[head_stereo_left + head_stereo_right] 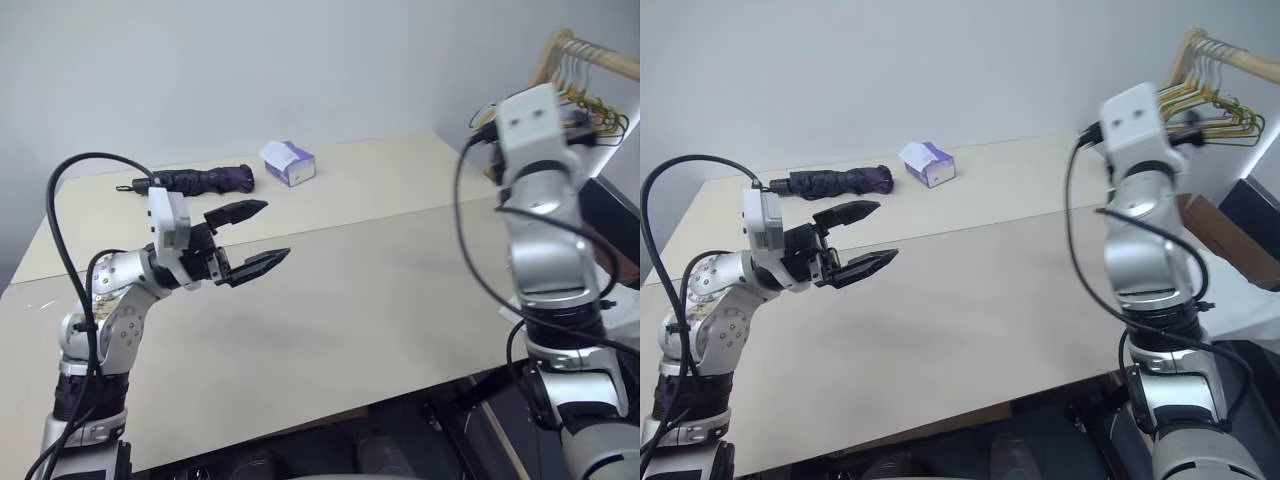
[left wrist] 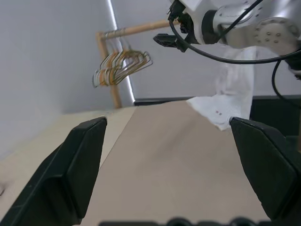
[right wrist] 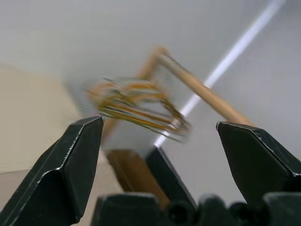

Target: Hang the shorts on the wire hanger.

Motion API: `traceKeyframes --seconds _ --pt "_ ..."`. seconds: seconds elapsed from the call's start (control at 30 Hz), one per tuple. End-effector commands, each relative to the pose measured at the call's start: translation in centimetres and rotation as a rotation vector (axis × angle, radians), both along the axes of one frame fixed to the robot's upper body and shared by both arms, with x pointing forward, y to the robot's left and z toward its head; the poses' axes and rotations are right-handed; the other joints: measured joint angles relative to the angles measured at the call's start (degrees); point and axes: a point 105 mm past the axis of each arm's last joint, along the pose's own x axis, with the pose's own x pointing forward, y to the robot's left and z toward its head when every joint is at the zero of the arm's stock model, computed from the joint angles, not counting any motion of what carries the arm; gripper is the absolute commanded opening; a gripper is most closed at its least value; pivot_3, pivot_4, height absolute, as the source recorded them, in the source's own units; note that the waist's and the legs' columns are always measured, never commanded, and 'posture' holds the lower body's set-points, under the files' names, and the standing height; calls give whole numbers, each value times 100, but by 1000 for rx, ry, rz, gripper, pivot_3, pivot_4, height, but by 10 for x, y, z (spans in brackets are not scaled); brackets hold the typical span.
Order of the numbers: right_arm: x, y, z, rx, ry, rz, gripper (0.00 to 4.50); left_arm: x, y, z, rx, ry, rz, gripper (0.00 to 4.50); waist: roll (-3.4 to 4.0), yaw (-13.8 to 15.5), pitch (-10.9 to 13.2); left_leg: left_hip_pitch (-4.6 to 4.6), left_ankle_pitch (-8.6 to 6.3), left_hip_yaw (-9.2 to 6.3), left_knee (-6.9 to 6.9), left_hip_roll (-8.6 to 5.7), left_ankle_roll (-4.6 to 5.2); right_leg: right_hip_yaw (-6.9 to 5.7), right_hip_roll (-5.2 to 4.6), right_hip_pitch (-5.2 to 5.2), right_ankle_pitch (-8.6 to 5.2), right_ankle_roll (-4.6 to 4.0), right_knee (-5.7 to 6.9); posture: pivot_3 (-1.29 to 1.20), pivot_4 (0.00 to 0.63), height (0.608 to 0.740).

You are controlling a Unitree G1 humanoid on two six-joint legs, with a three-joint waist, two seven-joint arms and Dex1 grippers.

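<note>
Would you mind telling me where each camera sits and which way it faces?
Left and right eye views: on the head, looking down over the table, left gripper open, right arm raised.
Left wrist view: between its open fingers, across the table to the shorts, bunch of hangers and right gripper.
Right wrist view: between open fingers, facing those hangers.
Both wrist views share the hangers.

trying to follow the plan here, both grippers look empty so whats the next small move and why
Probably ease the open right gripper forward to the hangers on the wooden rail and close on one wire. It already faces them with nothing between its fingers, and the shorts lie untouched at the table edge.
</note>
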Motion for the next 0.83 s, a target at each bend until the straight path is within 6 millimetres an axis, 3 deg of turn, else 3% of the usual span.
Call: traceKeyframes --seconds 0.03,0.13,0.43,0.83 --pt "6 41 -14 -33 34 222 4468 -4 14 4 24 -20 86 4500 -18 95 0 -1 0 0 -3 1 0 -1 1 -5 0 -2 2 29 0 740" --pt "11 61 -39 21 133 355 4468 -5 23 -9 60 22 156 4500 -27 276 2 -5 0 3 -3 2 0 -4 1 -10 1 -4 3 81 0 740" --pt "4 88 -117 -154 376 590 4468 -8 37 -31 56 78 296 4500 -45 956 1 -35 3 29 -2 3 -6 -26 0 -40 3 -15 2 180 0 740" --pt "-1 100 -132 -204 442 673 4468 -9 38 -37 67 101 316 4500 -49 1207 -1 -57 6 40 -1 5 -13 -40 0 -57 5 -26 0 212 0 740"
